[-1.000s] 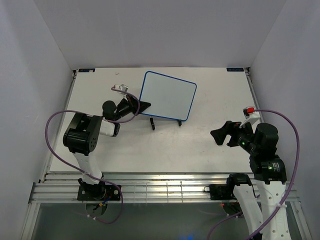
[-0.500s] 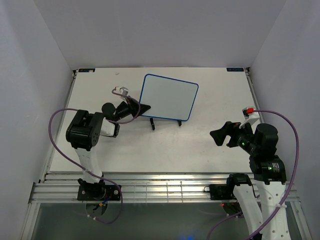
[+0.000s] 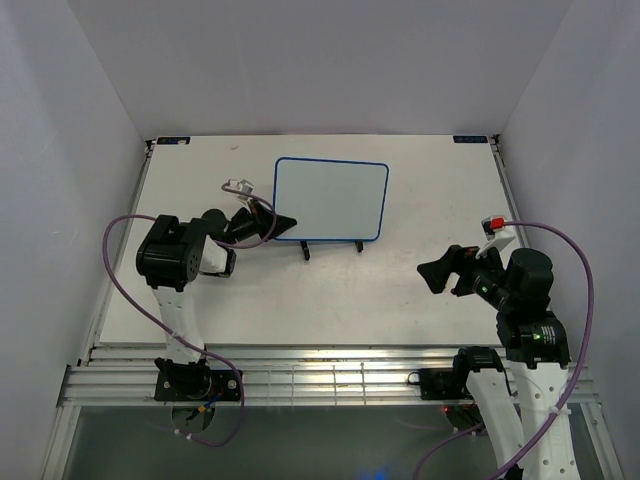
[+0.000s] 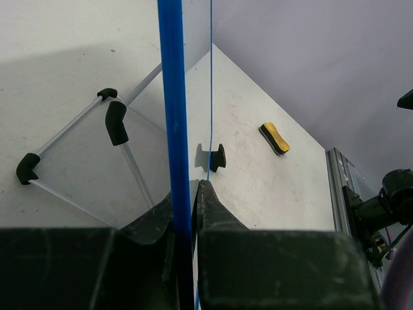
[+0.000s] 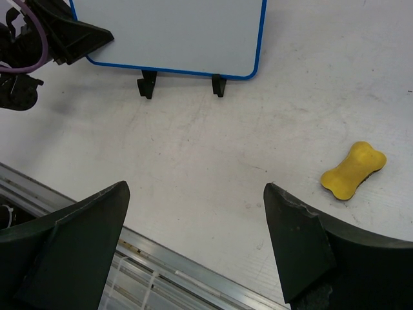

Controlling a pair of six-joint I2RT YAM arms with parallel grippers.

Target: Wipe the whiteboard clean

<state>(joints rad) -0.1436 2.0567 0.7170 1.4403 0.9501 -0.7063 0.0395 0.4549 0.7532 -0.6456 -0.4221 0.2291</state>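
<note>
A white table (image 3: 400,290) between pale grey walls fills the top view. The whiteboard (image 3: 330,198) stands toward the far middle, its face blank as far as this view shows. The left gripper (image 3: 288,224) is at the board's lower left corner, and the right gripper (image 3: 436,272) hangs well apart to the right. From the left wrist, the board's blue frame (image 4: 171,97) runs straight between the fingers, which are pinched narrow on it, and a yellow eraser (image 4: 274,138) lies beyond on the table. From the right wrist, the fingers (image 5: 71,239) stand wide and empty over bare table, with the eraser lying to their right. To wipe well, I judge the right arm should take the eraser across its narrow waist, while the left holds firm so the board does not tip under the push.
</note>
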